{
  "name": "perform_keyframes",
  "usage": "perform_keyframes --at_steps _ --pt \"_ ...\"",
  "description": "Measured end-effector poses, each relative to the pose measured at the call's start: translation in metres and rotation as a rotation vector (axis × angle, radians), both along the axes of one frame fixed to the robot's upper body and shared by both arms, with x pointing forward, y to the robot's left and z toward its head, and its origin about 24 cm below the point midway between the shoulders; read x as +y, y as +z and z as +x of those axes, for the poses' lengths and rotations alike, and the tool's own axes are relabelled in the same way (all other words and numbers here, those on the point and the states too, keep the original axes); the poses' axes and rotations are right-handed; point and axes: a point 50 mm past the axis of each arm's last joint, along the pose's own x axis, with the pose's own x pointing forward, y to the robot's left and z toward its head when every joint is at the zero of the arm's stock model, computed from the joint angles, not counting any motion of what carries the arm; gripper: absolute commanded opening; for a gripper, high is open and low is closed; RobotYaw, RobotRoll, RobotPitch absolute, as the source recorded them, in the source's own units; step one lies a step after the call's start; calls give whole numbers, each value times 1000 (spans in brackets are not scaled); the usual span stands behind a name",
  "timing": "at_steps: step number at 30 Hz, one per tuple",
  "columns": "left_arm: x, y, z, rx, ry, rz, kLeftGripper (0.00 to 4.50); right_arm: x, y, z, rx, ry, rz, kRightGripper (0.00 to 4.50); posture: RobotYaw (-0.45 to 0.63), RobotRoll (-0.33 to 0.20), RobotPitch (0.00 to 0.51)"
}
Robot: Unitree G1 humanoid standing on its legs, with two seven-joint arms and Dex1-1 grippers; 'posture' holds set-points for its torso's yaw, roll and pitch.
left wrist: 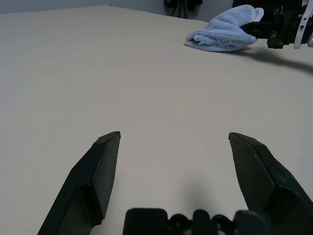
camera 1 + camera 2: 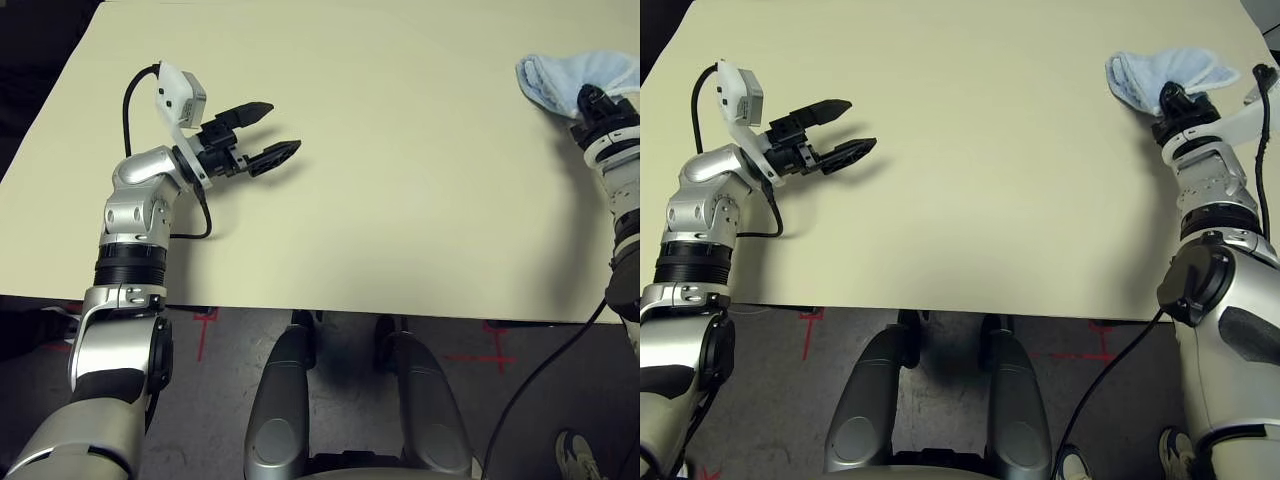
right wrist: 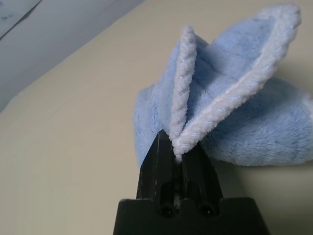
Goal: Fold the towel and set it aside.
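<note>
The light blue towel point(image 2: 1170, 75) lies bunched and folded over at the table's far right; it also shows in the left wrist view point(image 1: 222, 35). My right gripper point(image 3: 178, 152) is shut on the towel's whitish stitched border point(image 3: 183, 98), pinching two layers of cloth together; in the right eye view that gripper point(image 2: 1173, 100) sits at the towel's near edge. My left gripper point(image 2: 268, 130) hovers over the left part of the table, open, nothing between its fingers point(image 1: 105, 166), far from the towel.
The cream table point(image 2: 400, 200) spreads wide between the two arms. Its near edge point(image 2: 350, 312) runs across the lower part of the head views. A black cable point(image 2: 135, 90) loops beside my left wrist.
</note>
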Motion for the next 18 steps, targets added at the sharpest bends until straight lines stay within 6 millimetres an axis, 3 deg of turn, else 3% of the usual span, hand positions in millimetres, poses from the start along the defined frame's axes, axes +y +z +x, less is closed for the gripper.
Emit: perform_keyframes --at_steps 18 --pt "-6 2 6 -18 -35 12 4500 5 -9 -4 -16 180 305 11 39 0 320"
